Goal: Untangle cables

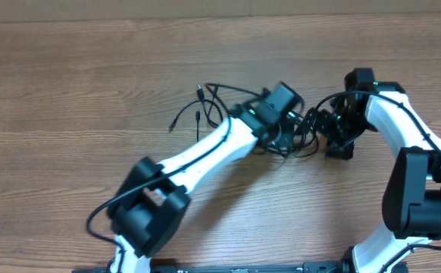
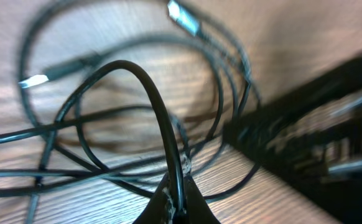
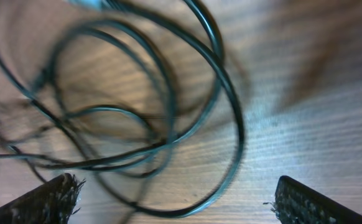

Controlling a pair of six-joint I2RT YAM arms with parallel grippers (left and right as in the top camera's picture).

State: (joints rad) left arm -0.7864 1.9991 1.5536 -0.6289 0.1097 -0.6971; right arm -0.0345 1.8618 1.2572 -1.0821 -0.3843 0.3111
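The cables (image 1: pixel 219 102) are thin black cords tangled on the wooden table, with loose plug ends trailing to the left. My left gripper (image 1: pixel 290 130) is in the middle of the tangle. In the left wrist view its jaws (image 2: pixel 180 200) are shut on one black cable (image 2: pixel 148 93) that arches up from them, with silver-tipped plugs (image 2: pixel 184 17) lying beyond. My right gripper (image 1: pixel 328 129) is just right of the tangle. In the right wrist view its fingers (image 3: pixel 178 204) are spread wide apart, low over the table, with cable loops (image 3: pixel 231 118) lying between and ahead of them.
The wooden table (image 1: pixel 69 91) stretches around the tangle. The right gripper shows as a dark blurred block (image 2: pixel 311 143) close by in the left wrist view. The arm bases stand at the near edge (image 1: pixel 145 220).
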